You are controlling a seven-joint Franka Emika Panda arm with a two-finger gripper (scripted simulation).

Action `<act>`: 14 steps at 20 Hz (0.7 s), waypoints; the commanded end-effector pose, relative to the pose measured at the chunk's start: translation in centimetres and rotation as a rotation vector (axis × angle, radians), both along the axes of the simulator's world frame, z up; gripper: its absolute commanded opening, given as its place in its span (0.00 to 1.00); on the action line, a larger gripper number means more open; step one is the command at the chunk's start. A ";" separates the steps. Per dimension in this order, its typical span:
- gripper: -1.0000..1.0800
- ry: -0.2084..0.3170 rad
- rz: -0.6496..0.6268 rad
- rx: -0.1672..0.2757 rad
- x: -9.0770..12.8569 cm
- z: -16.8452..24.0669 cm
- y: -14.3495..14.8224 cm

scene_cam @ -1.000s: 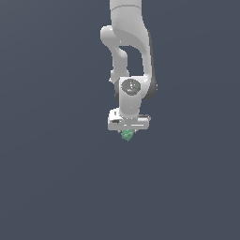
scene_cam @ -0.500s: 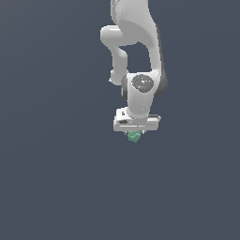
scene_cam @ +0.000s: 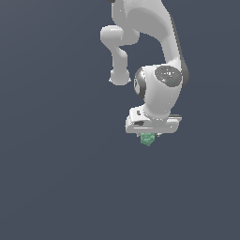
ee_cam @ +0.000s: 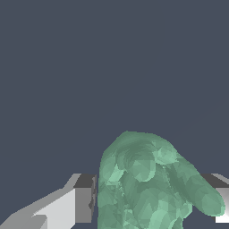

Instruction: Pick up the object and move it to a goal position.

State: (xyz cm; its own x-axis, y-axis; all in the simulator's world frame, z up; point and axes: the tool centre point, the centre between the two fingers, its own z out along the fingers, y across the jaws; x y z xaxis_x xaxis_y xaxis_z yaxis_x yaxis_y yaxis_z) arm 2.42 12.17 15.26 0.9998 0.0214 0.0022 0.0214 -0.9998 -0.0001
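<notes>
Against a plain dark grey backdrop, my pincer (scene_cam: 149,136) is clamped on the lumpy green blob (scene_cam: 148,139), held aloft between my fingers (ee_cam: 85,199), so only carrying it to the goal seems left.

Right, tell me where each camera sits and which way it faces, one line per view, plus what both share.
Exterior view: off the arm, its exact position unknown; it looks at the white arm against plain dark grey, with the gripper shut on the green blob.
Wrist view: on the wrist, looking out past the fingers; the blob fills the space between them.
Shared: both show the gripper, the blob and the same featureless grey background.
</notes>
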 end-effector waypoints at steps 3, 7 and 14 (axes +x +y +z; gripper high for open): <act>0.00 0.001 -0.001 0.000 1.9 2.2 2.1; 0.00 0.001 -0.001 0.000 3.5 3.9 3.7; 0.00 0.002 -0.001 0.000 5.8 6.4 6.1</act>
